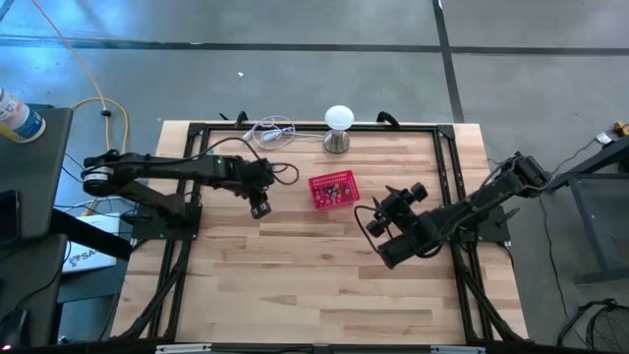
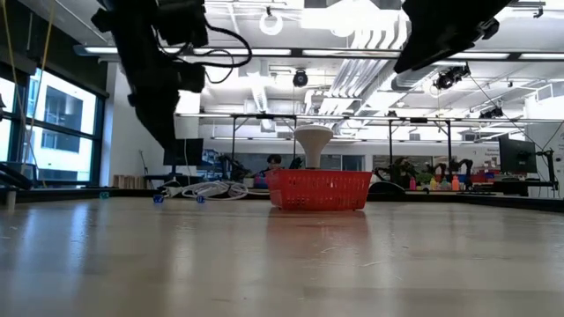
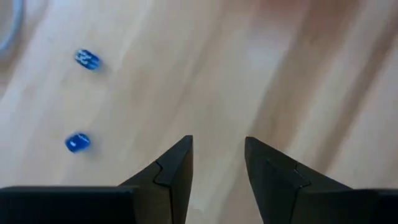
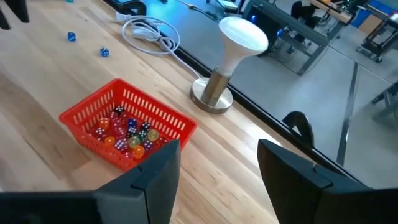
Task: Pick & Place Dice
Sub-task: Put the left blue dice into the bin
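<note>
A red mesh basket [image 1: 333, 190] stands on the table's far middle and holds many small dice [image 4: 127, 134] in mixed colours. Two blue dice [image 3: 88, 60] [image 3: 77, 142] lie loose on the bare wood, also seen as blue dice [image 4: 71, 37] [image 4: 104, 52] beyond the basket. My left gripper [image 3: 217, 155] hangs open above the wood, left of the basket, tilted down, with nothing between its fingers; the blue dice lie off to one side of it. My right gripper [image 4: 217, 152] is open in the air to the right of the basket, pointing at it.
A white funnel-shaped lamp [image 1: 339, 126] on a metal base stands at the far edge behind the basket. A white cable [image 4: 152, 31] lies coiled to the left of the lamp. A black frame [image 1: 442, 147] borders the tabletop. The near half of the table is bare wood [image 1: 314, 285].
</note>
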You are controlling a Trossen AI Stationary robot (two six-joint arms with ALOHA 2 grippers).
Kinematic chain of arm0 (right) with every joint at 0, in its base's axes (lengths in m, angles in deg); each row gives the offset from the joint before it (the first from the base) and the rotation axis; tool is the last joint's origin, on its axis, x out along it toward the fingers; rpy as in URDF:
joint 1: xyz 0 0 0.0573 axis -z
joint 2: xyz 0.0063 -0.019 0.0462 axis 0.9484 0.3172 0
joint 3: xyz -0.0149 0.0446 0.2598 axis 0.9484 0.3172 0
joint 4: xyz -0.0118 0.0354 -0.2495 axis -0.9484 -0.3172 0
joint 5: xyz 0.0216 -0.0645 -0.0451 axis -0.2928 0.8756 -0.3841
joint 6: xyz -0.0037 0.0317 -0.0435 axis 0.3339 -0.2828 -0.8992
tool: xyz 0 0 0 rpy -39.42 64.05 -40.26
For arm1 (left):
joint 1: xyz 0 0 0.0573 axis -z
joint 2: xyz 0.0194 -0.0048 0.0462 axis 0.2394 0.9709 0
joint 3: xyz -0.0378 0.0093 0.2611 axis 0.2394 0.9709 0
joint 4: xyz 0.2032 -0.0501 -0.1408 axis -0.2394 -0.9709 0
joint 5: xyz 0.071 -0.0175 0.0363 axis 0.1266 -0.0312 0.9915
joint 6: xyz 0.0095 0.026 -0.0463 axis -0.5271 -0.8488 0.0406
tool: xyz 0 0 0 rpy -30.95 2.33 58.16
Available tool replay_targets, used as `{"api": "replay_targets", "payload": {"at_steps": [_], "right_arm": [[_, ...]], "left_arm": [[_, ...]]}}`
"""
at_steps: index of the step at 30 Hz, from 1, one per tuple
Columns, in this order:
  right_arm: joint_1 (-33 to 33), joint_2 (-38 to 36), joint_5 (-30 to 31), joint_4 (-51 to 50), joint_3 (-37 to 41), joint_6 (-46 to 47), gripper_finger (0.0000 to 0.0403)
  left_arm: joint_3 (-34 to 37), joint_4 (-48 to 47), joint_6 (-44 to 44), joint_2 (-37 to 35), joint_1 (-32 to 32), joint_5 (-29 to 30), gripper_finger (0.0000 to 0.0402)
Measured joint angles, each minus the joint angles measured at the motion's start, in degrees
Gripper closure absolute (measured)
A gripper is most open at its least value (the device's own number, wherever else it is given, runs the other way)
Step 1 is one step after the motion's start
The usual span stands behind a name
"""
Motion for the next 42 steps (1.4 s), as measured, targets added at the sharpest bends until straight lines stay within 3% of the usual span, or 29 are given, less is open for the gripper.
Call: {"api": "replay_targets", "payload": {"at_steps": [8, 16, 23, 34, 42], "right_arm": [[0.7, 0.0, -0.3, 1.0, 0.0, 0.0, 0.0198], [0.7, 0.0, -1.3, 1.4, 0.0, 0.0, 0.0198], [0.7, 0.0, -1.2, 1.9, 0.0, -1.4, 0.0198], [0.7, 0.4, -1.0, 3.0, 0.0, -3.1, 0.0198], [0.7, 0.4, -1.1, 3.1, 0.0, -3.1, 0.0198]], "left_arm": [[1.1, -1.9, 8.4, 3.4, -13.3, 2.9, 0.0265], [1.1, -0.5, 12.3, 10.8, -23.8, -2.1, 0.0265], [1.1, 5.3, 8.9, 15.8, -25.9, -3.6, 0.0265], [1.1, 7.6, 8.0, 16.8, -26.1, -3.1, 0.0268], [0.7, 5.8, 8.9, 20.1, -26.1, -3.1, 0.0314]]}}
